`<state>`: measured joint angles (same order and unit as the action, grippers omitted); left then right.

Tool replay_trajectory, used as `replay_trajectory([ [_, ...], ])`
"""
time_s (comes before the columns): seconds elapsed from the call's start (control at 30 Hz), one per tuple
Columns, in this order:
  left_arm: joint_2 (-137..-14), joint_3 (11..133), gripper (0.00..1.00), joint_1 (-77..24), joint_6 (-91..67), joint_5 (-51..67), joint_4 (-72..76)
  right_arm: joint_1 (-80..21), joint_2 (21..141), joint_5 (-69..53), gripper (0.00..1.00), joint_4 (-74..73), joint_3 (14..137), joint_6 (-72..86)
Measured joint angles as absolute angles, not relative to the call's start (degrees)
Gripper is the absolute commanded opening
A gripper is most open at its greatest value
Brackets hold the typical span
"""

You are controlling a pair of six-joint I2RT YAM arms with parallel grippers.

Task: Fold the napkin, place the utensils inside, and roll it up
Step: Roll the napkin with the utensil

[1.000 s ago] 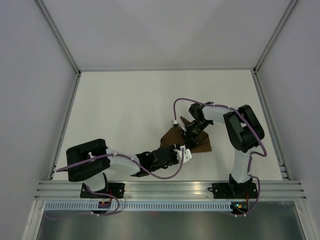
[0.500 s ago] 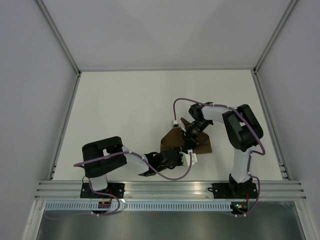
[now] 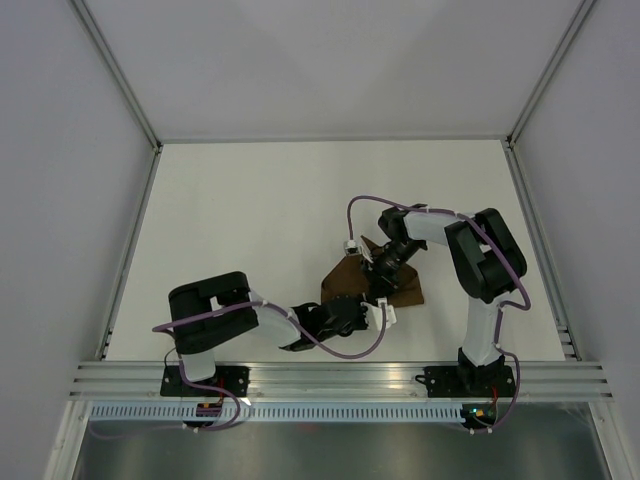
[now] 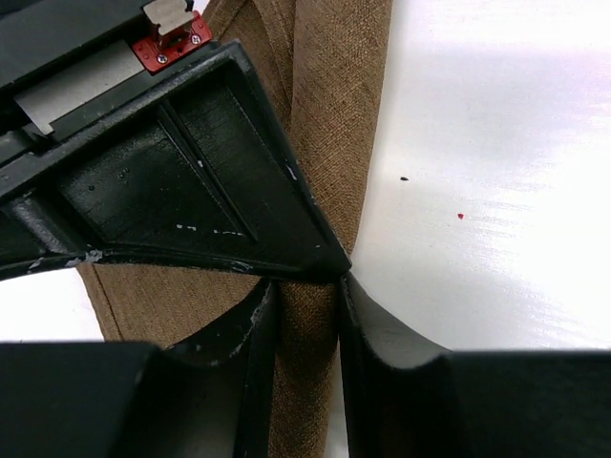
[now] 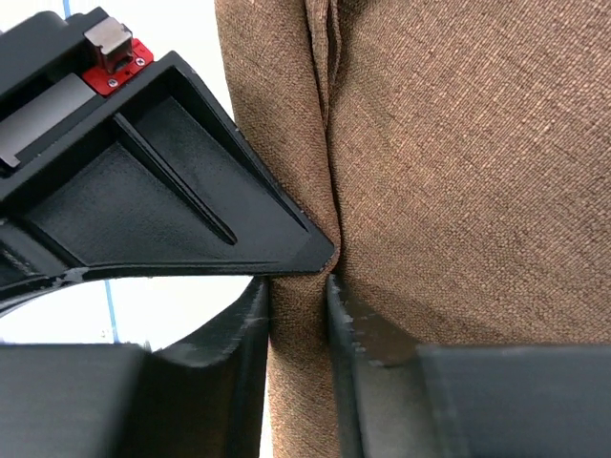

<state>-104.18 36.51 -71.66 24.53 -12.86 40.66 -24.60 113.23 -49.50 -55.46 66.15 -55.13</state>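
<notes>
- A raised ridge of the dark brown woven cloth napkin (image 4: pixel 334 95) is being pinched between the closed jaws of the black two-finger left gripper (image 4: pixel 305 291). The cloth is running straight ahead of those jaws as a narrow folded band.
- To the right of the left jaws, the glossy white table top (image 4: pixel 496 239) is lying bare right up to the cloth's edge. To their left, more of the napkin is showing flat below the gripper's body.
- Close by, a second crease of the same napkin is being gripped between the closed jaws of the black two-finger right gripper (image 5: pixel 298 277). Cloth is spreading wide ahead of these jaws and to their right.
- From above, the napkin is being held as a compact folded shape between the two pairs of jaws, the left at its near edge and the right close beside it.
- The utensils are not being shown in any view, and whether they are lying inside the fold cannot be told.
- The step in hand is judged to be a fold or the start of the roll, with both creases being held at once.
- The next move is judged to call for both grips being carried the same way together, so that the thin fabric is neither stretched nor let slip.
- Behind the left jaws, the ribbed aluminium rail (image 3: pixel 340 378) is standing near, so little room is being left there.
- Beyond the right jaws and off to their left, open table is stretching well away to the plain white enclosure walls (image 3: pixel 330 60). To their right, room is being narrowed by the right arm's own links.
</notes>
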Motion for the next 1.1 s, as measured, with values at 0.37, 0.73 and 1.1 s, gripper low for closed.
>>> replay_trajectory([
  [0.37,-102.10,37.95,0.02,-66.22,18.94,-1.87,35.09,-23.94,104.20,-46.48,0.66,-49.19,60.34,-49.23],
  [0.73,-101.89,43.81,0.02,-58.59,11.22,12.34,23.64,-14.94,84.12,-41.63,0.68,-34.61,56.29,-40.80],
  [1.1,-109.45,55.57,0.02,-50.78,2.02,28.82,13.61,-14.11,61.52,-39.90,0.68,-27.22,38.89,-42.13],
])
